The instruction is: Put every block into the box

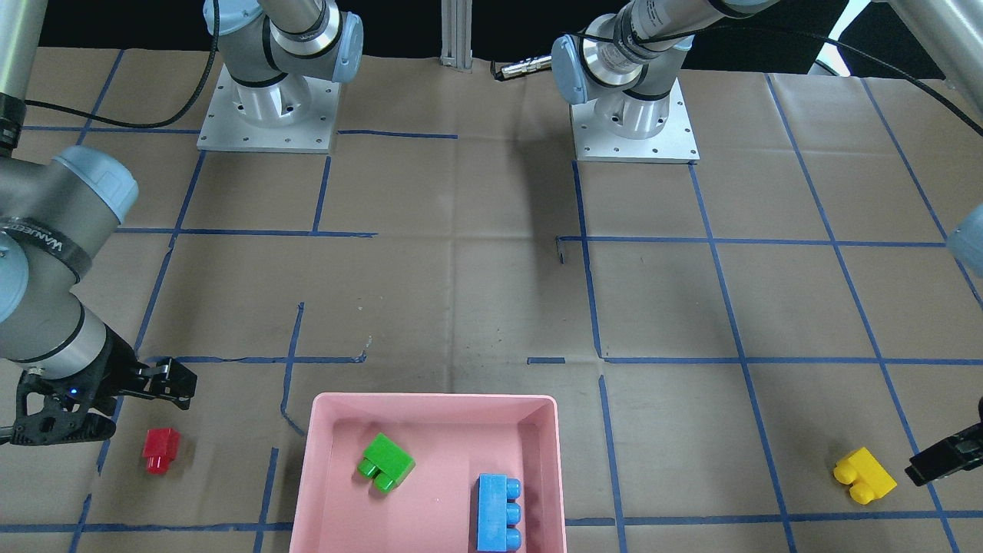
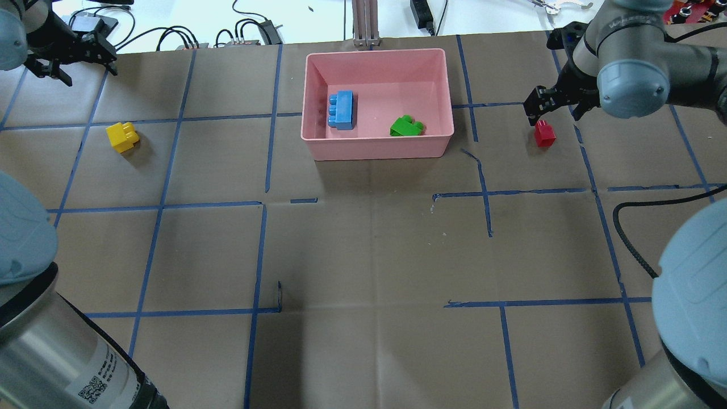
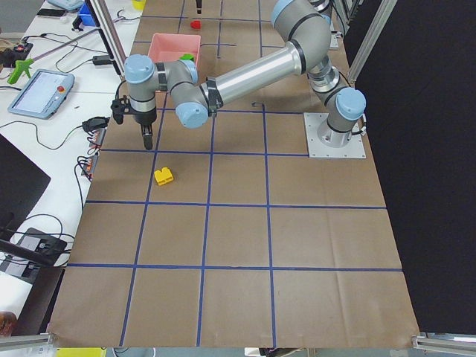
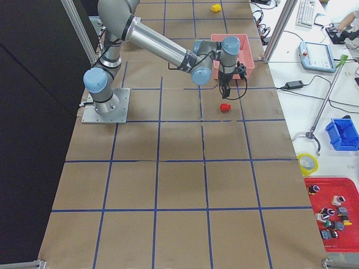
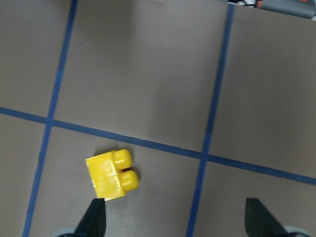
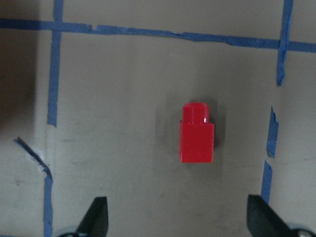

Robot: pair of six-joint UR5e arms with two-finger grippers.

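The pink box [image 2: 377, 149] sits at the far middle of the table and holds the blue block [image 2: 342, 109] and the green block [image 2: 406, 126]. The yellow block [image 2: 122, 137] lies on the paper to the box's left. My left gripper [image 2: 85, 71] is open and empty, hovering beyond it; the left wrist view shows the yellow block [image 5: 111, 174] by one fingertip. The red block [image 2: 544, 134] lies to the box's right. My right gripper [image 2: 554, 113] is open and empty, hovering just over it. The red block [image 6: 197, 133] is centred between the jaws in the right wrist view.
Brown paper with a blue tape grid covers the table. An aluminium post [image 2: 365, 23] stands behind the box. Both arm bases [image 1: 269, 107] sit at the robot's side. A black cable [image 2: 625, 227] lies at the right. Operator gear lies beyond the far edge.
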